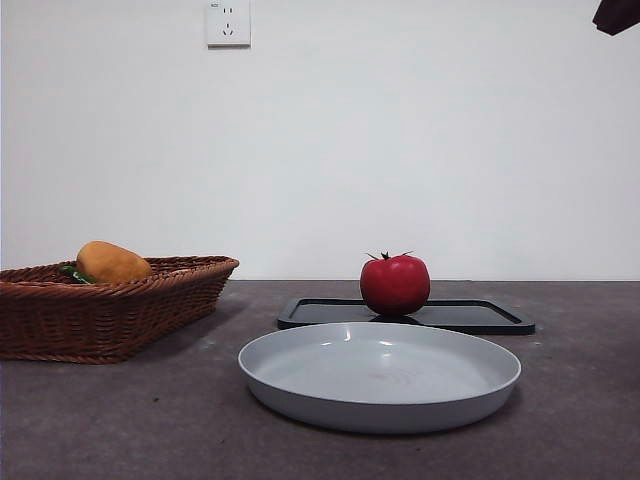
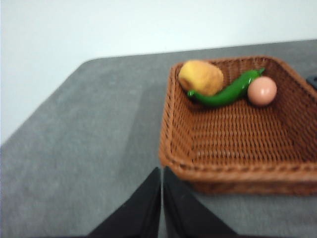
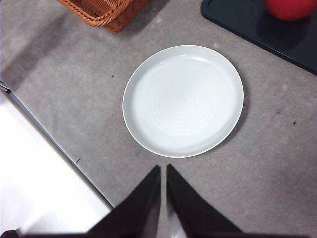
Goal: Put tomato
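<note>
The tomato [image 1: 395, 284] is seen resting on the black tray [image 1: 480, 317], just behind the empty grey plate [image 1: 380, 375], which is probably its destination. The right tool [image 3: 163, 171] is held off to the right of the plate and the left tool [image 2: 162, 173] by the wicker basket [image 2: 237, 144], both narrowed to a slit, holding nothing

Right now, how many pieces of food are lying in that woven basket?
3, all at one end of the brown wicker basket: a yellow-orange oblong potato-like item, a long green pepper leaning against it, and a small pinkish round egg-like item by the pepper's tip. None seems hidden.
</note>
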Controlling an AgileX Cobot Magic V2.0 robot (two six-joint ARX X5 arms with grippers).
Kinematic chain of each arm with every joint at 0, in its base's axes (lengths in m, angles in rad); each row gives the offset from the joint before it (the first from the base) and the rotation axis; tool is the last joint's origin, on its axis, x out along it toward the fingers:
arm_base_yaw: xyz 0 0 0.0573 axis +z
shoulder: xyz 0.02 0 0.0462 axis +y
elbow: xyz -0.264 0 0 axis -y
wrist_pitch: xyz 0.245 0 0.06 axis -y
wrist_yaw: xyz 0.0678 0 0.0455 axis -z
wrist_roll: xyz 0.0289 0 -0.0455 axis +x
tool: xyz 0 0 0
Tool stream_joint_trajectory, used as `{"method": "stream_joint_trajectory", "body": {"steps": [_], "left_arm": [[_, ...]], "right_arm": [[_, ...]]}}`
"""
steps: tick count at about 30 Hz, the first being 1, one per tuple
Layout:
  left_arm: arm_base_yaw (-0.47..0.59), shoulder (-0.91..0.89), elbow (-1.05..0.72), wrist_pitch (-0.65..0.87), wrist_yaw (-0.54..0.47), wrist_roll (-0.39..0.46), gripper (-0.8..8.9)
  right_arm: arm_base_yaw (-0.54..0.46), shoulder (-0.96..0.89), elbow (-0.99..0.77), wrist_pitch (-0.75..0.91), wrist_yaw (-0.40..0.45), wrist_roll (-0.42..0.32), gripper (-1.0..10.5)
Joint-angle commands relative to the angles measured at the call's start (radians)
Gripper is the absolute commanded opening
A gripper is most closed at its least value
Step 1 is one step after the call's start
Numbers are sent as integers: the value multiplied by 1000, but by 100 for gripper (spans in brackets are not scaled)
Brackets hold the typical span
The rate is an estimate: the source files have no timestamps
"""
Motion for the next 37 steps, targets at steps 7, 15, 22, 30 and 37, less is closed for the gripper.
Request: {"method": "stream_joint_trajectory", "body": {"steps": [7,15,22,30,37], "left_arm": [[2,-2,-21,-7,-3,-4,7],[2,-2,-21,-7,-3,-4,7],[2,-2,-21,-7,-3,-4,7],[2,-2,-21,-7,-3,-4,7],[2,-2,-21,-7,-3,-4,7]], "right_arm": [[6,6,8,10,-3,9,9],[6,6,8,10,-3,9,9],[6,6,8,10,-3,9,9],[-5,-14,8,22,20,-29,9],[-183,-160,-68,287,33,-38,9]]}}
